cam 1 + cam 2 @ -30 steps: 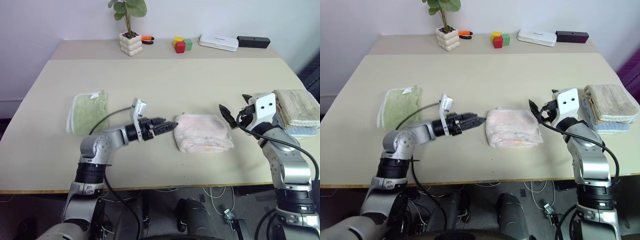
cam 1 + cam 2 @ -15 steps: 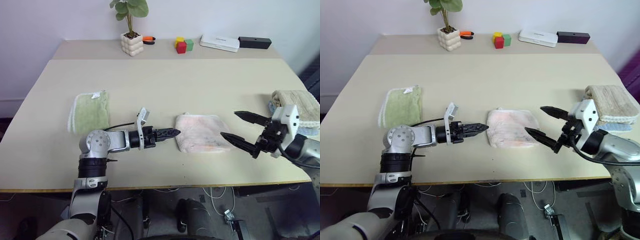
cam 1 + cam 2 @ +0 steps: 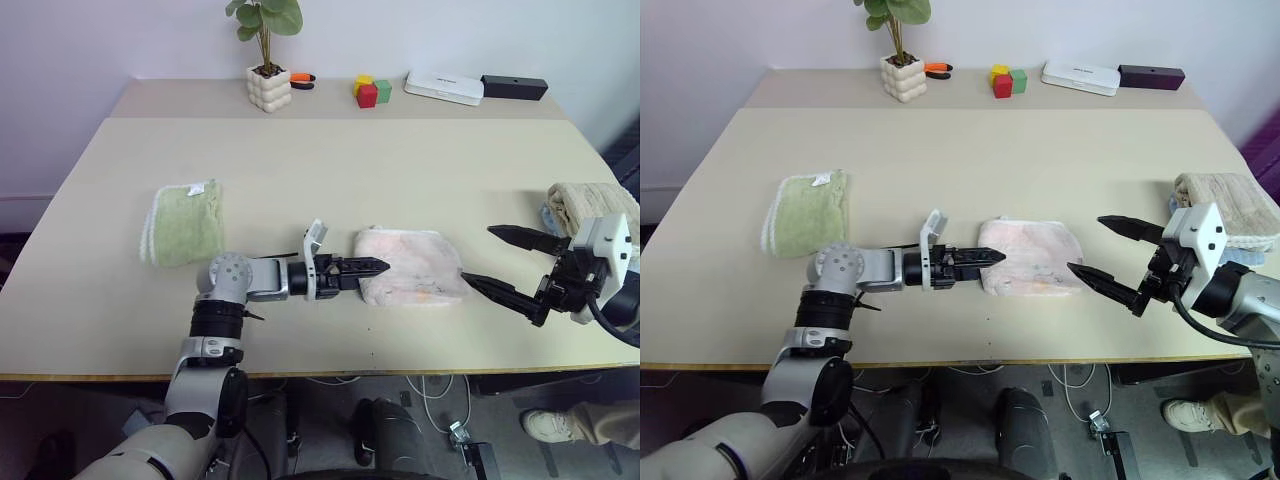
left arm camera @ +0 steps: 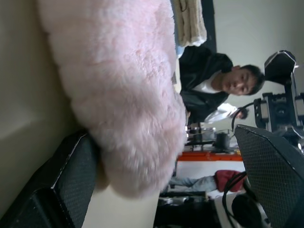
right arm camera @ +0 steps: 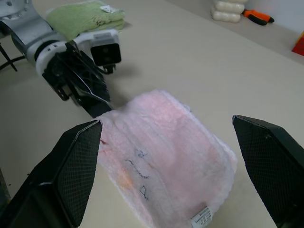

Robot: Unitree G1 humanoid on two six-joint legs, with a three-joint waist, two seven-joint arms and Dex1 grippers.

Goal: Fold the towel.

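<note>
The pale pink towel (image 3: 412,268) lies folded into a small block near the table's front middle, with a small dark motif on top (image 5: 137,153). My left gripper (image 3: 380,266) lies level along the table and points at the towel's left edge. It is open, and the fluffy edge (image 4: 137,142) sits between its fingers, against one finger (image 4: 66,185). My right gripper (image 3: 477,254) hovers open just right of the towel, pointing left at it, with nothing between its fingers.
A light green folded cloth (image 3: 183,222) lies at the left. A beige folded towel (image 3: 592,200) lies at the right edge. A potted plant (image 3: 269,88), coloured blocks (image 3: 372,92), a white box (image 3: 443,87) and a black box (image 3: 514,87) stand along the back. A person (image 4: 213,88) is off the table's front right corner.
My left gripper has slid right to the towel's edge and rolled. My right gripper has drawn back from the towel and swung from upright to level, still open.
</note>
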